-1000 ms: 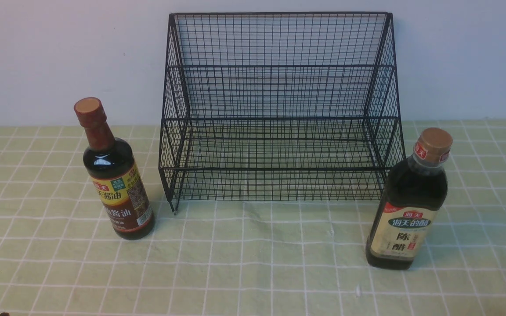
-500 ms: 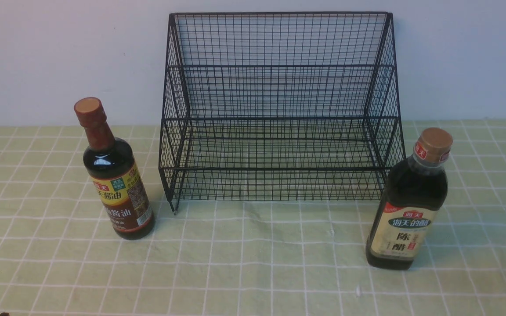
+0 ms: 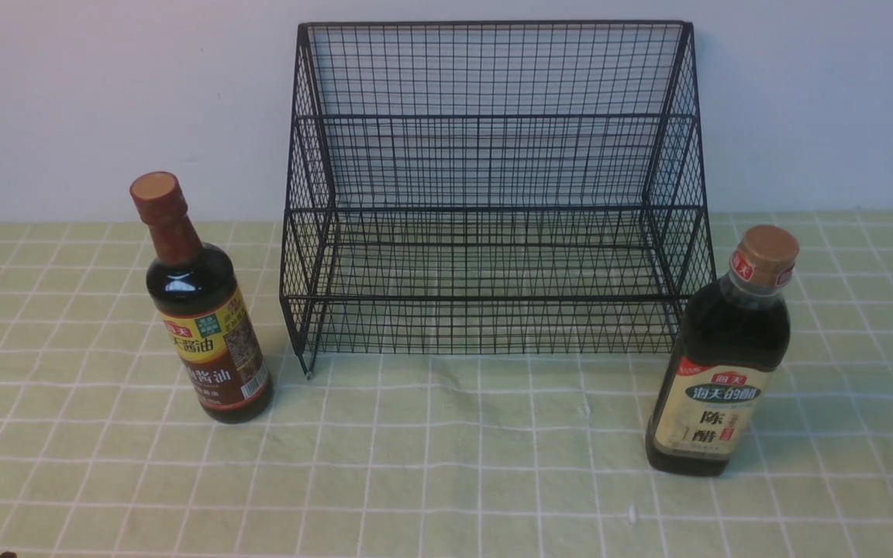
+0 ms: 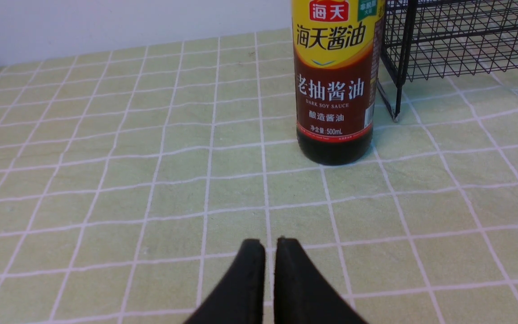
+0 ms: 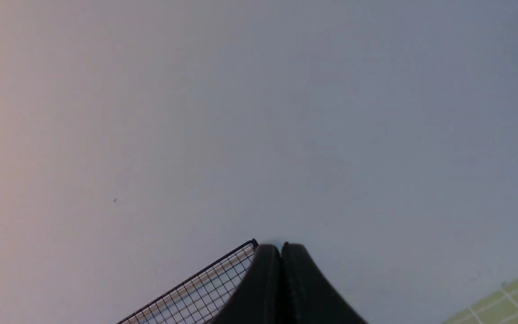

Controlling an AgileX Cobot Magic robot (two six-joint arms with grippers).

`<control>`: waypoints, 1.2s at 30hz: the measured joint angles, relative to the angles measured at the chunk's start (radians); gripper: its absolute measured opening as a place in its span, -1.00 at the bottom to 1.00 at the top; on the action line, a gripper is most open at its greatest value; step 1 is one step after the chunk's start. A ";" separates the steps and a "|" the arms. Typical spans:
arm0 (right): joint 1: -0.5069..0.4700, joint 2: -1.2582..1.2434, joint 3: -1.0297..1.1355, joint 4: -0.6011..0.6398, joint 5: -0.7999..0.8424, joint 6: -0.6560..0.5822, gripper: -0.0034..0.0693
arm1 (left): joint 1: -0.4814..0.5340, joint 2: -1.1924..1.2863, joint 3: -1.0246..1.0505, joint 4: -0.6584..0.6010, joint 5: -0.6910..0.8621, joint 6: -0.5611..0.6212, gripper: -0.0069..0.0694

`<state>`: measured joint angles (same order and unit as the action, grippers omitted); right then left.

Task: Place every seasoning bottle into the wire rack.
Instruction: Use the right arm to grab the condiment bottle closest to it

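Seasoning bottles both stand on the desk (image 3: 446,465), outside the wire rack (image 3: 493,116), and neither pincer touches one. The left pincer (image 4: 270,245) is held low and nearly level over the checked green cloth. Its two black fingers are drawn together with only a thin slit between them and nothing in it. It points toward the slim-necked bottle (image 4: 334,90), which stands upright ahead of the tips and well apart from them. The right pincer (image 5: 280,248) is tilted upward toward the pale wall (image 5: 259,112), its fingers pressed together and empty. One top corner of the rack shows just beside them in the wrist view. Seen from the front, the slim-necked bottle, with its red-brown cap and yellow-brown label, stands near the rack's front left foot. The larger bottle (image 3: 725,364), tan-capped with a cream label, stands upright by the rack's front right corner; whether it touches the wire I cannot tell. The count is one rack, backed against the wall, two bottles and two pincers.
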<state>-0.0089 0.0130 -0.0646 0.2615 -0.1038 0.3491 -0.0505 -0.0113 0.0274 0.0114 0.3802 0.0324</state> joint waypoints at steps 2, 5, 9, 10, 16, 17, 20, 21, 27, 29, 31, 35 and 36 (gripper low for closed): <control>0.025 0.056 -0.104 -0.073 0.091 0.005 -0.95 | 0.000 0.000 0.000 0.000 0.000 0.000 -0.77; 0.062 0.158 -0.227 -0.167 0.207 0.006 -0.95 | 0.000 0.000 0.000 0.000 0.000 0.000 -0.77; 0.179 0.425 -0.472 -0.261 0.411 -0.047 -0.95 | 0.000 0.000 0.000 0.000 0.000 0.000 -0.77; 0.210 0.483 -0.516 -0.261 0.443 -0.078 -0.95 | 0.000 0.000 0.000 0.000 0.000 0.000 -0.77; 0.372 0.784 -0.707 -0.261 0.520 -0.282 -0.91 | 0.000 0.000 0.000 0.000 0.000 0.000 -0.77; 0.391 0.831 -0.732 -0.267 0.520 -0.312 -0.88 | 0.000 0.000 0.000 0.000 0.000 0.000 -0.77; 0.419 0.954 -0.790 -0.271 0.520 -0.378 -0.71 | 0.000 0.000 0.000 0.000 0.000 0.000 -0.77; 0.419 0.954 -0.793 -0.271 0.520 -0.378 -0.70 | 0.000 0.000 0.000 0.000 0.000 0.000 -0.77; 0.424 1.135 -0.817 -0.280 0.472 -0.414 0.05 | 0.000 0.000 0.000 0.000 0.000 0.000 -0.77; 0.424 1.170 -0.817 -0.296 0.465 -0.405 0.28 | 0.000 0.000 0.000 0.000 0.000 0.000 -0.77; 0.424 1.194 -0.817 -0.328 0.459 -0.389 0.50 | 0.000 0.000 0.000 0.000 0.000 0.000 -0.77; 0.424 1.206 -0.817 -0.401 0.451 -0.349 0.74 | 0.000 0.000 0.000 0.000 0.000 0.000 -0.77; 0.424 1.206 -0.817 -0.415 0.446 -0.337 0.76 | 0.000 0.000 0.000 0.000 0.000 0.000 -0.77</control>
<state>0.4147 1.2190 -0.8814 -0.1535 0.3426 0.0124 -0.0505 -0.0113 0.0274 0.0114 0.3802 0.0324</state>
